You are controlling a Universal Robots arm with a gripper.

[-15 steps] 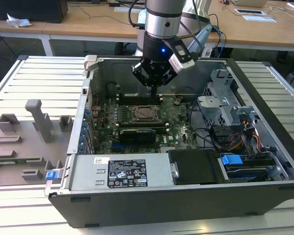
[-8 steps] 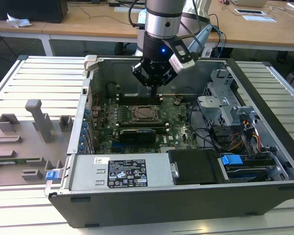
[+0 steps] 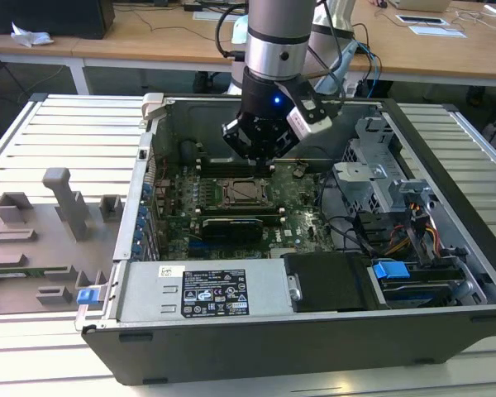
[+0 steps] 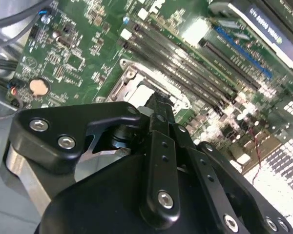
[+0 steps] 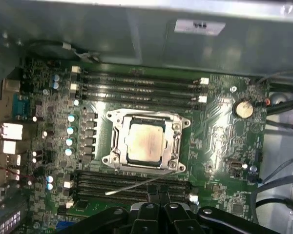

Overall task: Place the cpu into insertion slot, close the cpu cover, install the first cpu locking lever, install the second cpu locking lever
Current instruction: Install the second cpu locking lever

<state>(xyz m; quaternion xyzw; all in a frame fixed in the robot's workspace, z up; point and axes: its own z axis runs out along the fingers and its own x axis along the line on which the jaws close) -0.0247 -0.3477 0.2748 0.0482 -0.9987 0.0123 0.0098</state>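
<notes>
1. Inside the open computer case [image 3: 256,331], I see my gripper [image 3: 263,161] hanging just above the green motherboard [image 3: 306,207], over the edge of the insertion slot [image 3: 243,192].
2. From the exterior view I get the whole tower lying on its side, with the silver-grey power-supply box [image 3: 326,281] near the front wall; the socket's contents stay vague there.
3. My first wrist view fills that in: the cpu [image 5: 145,142], a flat square with a dull, smudged silver top, lies level in the slot, edges parallel to the long black memory slots [image 5: 136,87].
4. Around the chip, the cpu cover [image 5: 147,163], a thin bright metal frame, lies flat.
5. One thin wire lever [image 5: 136,185] slants outward, unlatched.
6. In both wrist views the black fingers [image 4: 158,126] meet, gripping nothing.
</notes>
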